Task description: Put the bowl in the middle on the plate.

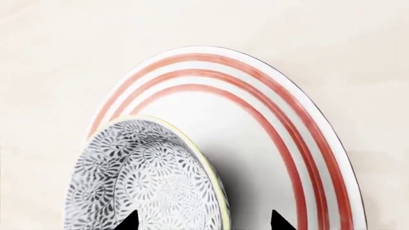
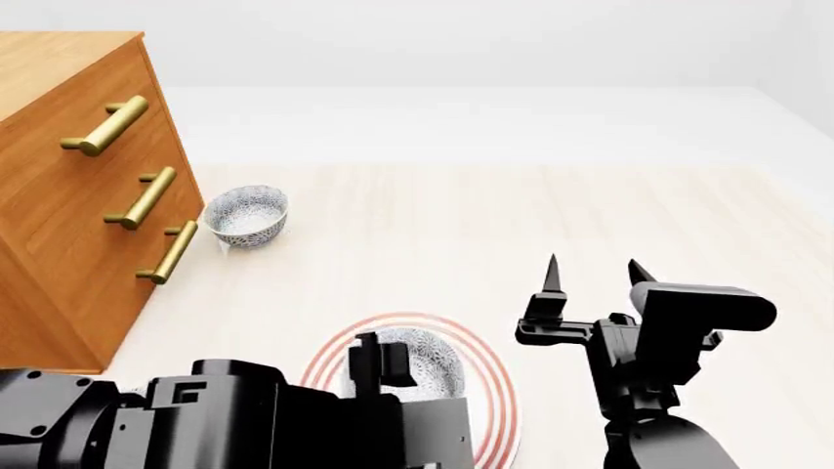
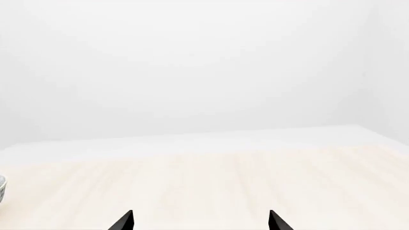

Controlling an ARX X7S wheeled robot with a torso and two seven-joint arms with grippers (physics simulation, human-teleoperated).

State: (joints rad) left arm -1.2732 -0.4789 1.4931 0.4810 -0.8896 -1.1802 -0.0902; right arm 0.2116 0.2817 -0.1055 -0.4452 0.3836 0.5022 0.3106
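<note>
The bowl [image 1: 147, 177], white with a dense grey-blue floral pattern, sits on the red-ringed plate [image 1: 268, 110], off to one side of its centre. My left gripper [image 1: 204, 221] is open right above it. One fingertip is over the bowl's inside and the other over the bare plate, so the jaws straddle the rim. The head view shows the same bowl [image 2: 431, 360] on the plate [image 2: 498, 401], partly hidden by my left gripper [image 2: 389, 363]. To the right, my right gripper [image 2: 593, 278] is held up, open and empty.
A wooden drawer unit [image 2: 78, 186] with brass handles stands at the left. Another patterned bowl [image 2: 248, 215] sits on the floor beside it, and a sliver of a bowl [image 3: 2, 189] shows at the right wrist view's edge. Pale floor lies all around.
</note>
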